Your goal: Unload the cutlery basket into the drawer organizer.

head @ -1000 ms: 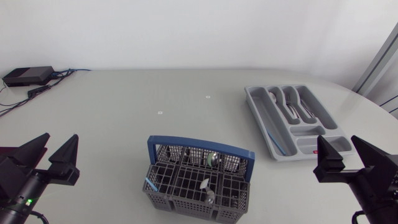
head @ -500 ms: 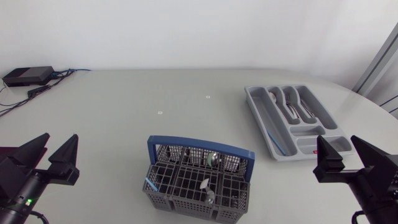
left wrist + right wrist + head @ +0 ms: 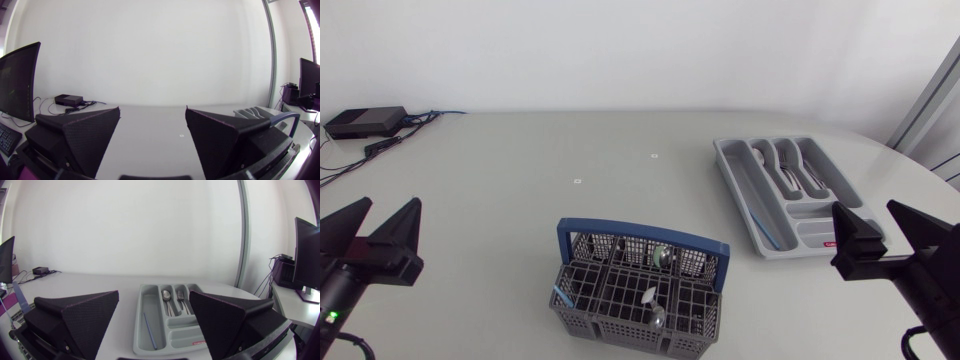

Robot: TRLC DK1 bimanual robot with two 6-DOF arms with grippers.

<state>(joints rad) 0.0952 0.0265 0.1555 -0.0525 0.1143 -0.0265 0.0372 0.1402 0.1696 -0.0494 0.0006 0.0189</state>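
A grey plastic cutlery basket with a blue handle point(image 3: 638, 295) stands at about 6 o'clock on the pale desk point(image 3: 520, 160). It holds a metal spoon bowl point(image 3: 663, 256), a second metal utensil point(image 3: 650, 305) and a thin blue stick point(image 3: 558, 296) at its 9 o'clock side. The grey plastic drawer organizer point(image 3: 740, 180) lies at about 3 o'clock on the desk, well apart from the basket. In its narrow compartments lie metal spoons point(image 3: 763, 158) and metal forks point(image 3: 798, 165), and in the long one a slim blue rod point(image 3: 767, 233).

The left pincer point(image 3: 393, 200) hovers at 8 o'clock with its fingers spread and nothing between them. The right pincer point(image 3: 865, 205) sits at 4 o'clock, just beside the organizer's near end, likewise spread and holding nothing. A flat black box point(image 3: 365, 121) with cables rests at 10 o'clock.
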